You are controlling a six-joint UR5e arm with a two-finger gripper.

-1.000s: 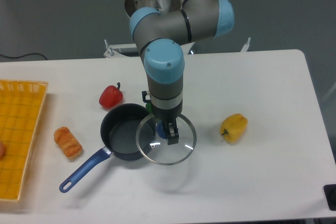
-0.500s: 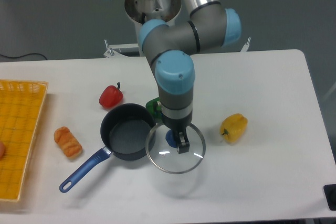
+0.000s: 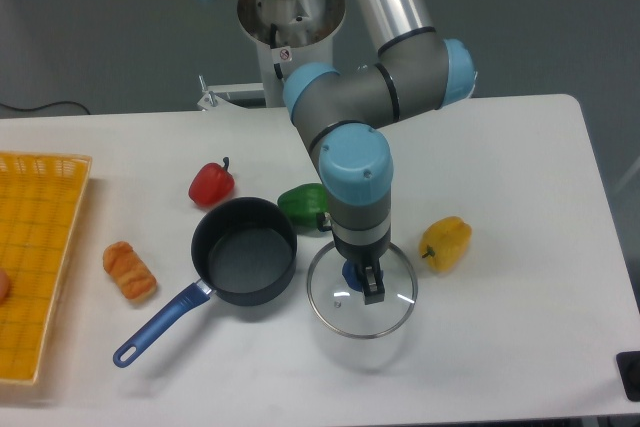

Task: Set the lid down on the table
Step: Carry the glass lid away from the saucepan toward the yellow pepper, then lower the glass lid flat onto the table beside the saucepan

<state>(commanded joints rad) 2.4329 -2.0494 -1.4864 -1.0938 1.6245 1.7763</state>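
Note:
The round glass lid (image 3: 389,306) with a thin silver rim hangs level a little above the white table (image 3: 520,207), its shadow on the tabletop just below it. My gripper (image 3: 363,280) points straight down and is shut on the lid's small blue knob. The lid is to the right of the dark blue saucepan (image 3: 243,250) and no longer overlaps it.
The open saucepan has a blue handle (image 3: 158,323) pointing front left. A green pepper (image 3: 304,207) lies behind the pan, a red pepper (image 3: 211,183) to its left, a yellow pepper (image 3: 445,243) right of the lid. A bread roll (image 3: 129,271) and yellow mesh tray (image 3: 38,247) sit at far left.
My arm has carried the lid rightward and slightly toward the front, off the saucepan's edge. The green pepper behind the pan has come into view.

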